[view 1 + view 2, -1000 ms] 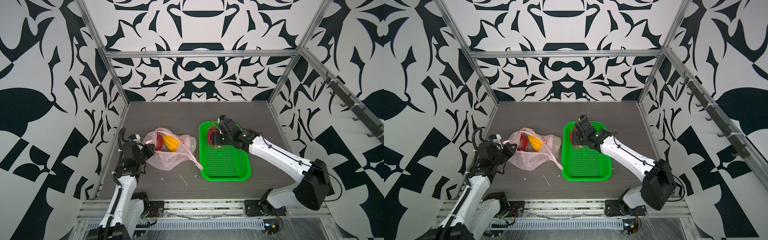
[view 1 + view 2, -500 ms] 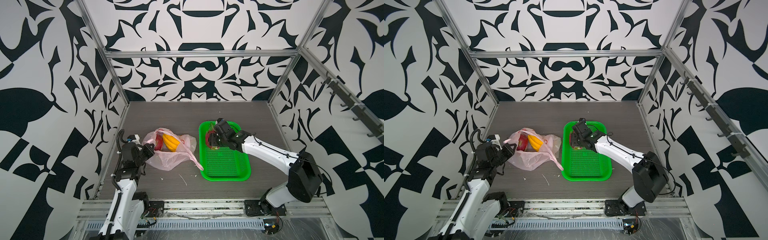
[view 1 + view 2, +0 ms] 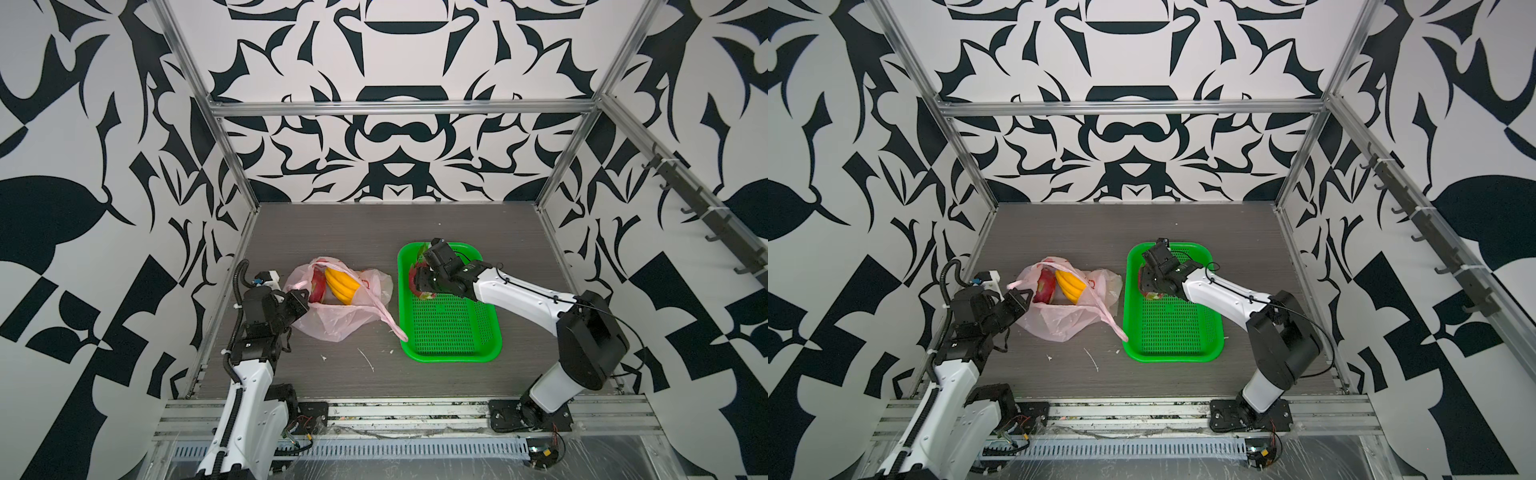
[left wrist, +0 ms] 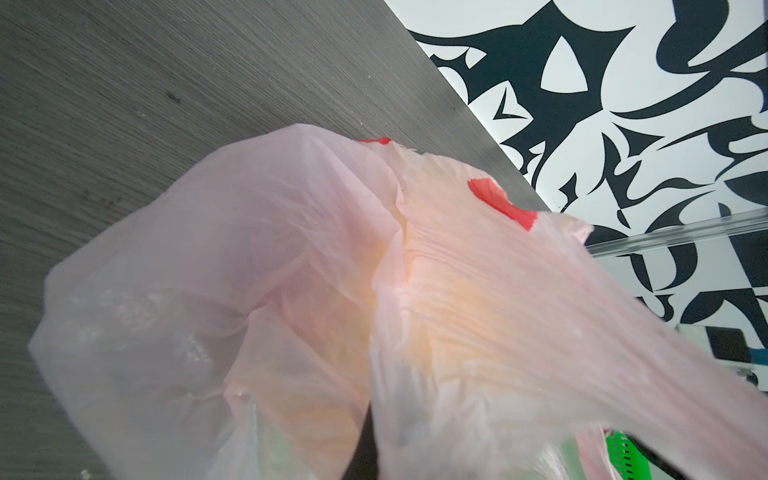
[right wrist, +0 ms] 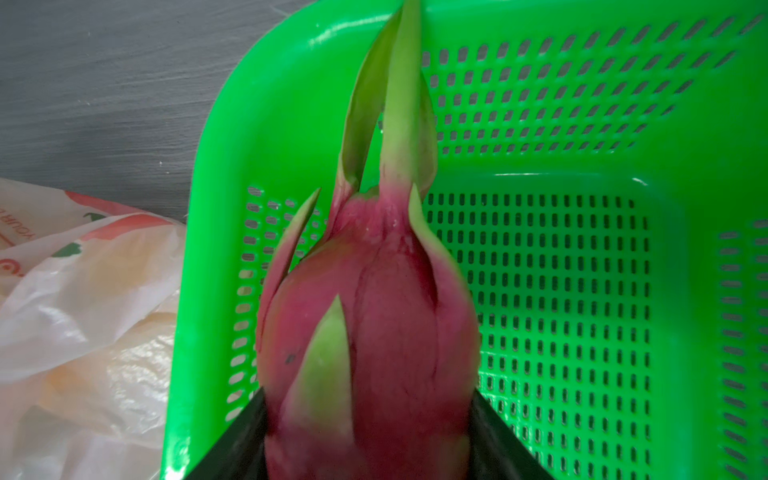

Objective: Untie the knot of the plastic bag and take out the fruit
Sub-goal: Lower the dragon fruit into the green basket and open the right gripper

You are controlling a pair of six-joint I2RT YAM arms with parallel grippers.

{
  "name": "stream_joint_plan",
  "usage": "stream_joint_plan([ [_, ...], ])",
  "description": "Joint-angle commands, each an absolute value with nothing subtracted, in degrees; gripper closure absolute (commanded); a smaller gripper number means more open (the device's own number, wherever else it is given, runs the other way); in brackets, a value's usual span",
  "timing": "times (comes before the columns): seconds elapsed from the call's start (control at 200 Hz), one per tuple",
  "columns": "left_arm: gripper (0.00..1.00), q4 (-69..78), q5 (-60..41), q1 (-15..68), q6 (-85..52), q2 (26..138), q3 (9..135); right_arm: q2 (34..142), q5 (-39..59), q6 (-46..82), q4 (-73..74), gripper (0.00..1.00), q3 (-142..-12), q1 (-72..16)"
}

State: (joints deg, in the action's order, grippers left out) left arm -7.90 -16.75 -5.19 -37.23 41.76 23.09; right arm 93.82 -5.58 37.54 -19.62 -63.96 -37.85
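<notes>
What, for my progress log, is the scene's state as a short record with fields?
left gripper: shut on plastic bag rim
right gripper: shut on held dragon fruit, over green basket far corner
in bag: bananas, second dragon fruit
loose handle: untied, reaches basket rim

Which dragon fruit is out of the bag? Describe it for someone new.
Find the green basket right of the pink plastic bag. Over its far left corner the right gripper grips a magenta dragon fruit with green scales. The other dragon fruit lies inside the bag, beside the bananas.
</notes>
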Motion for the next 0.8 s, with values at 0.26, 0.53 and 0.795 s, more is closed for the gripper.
stream_joint_plan([
  [0.26,1.00,-9.3,-16.8,-5.4,-36.4,40.5,22.4,96.2,-5.2,37.6,-17.4,0.70,-65.8,-37.4],
  [0.53,1.00,-9.8,-16.6,-5.4,-36.3,40.1,22.4,98.0,-4.8,37.3,-17.3,0.61,-66.2,-37.1],
  [0.795,1.00,-10.1,-16.3,-5.4,-35.9,40.1,22.8,98.8,-4.8,37.2,-17.5,0.49,-66.8,-37.0],
])
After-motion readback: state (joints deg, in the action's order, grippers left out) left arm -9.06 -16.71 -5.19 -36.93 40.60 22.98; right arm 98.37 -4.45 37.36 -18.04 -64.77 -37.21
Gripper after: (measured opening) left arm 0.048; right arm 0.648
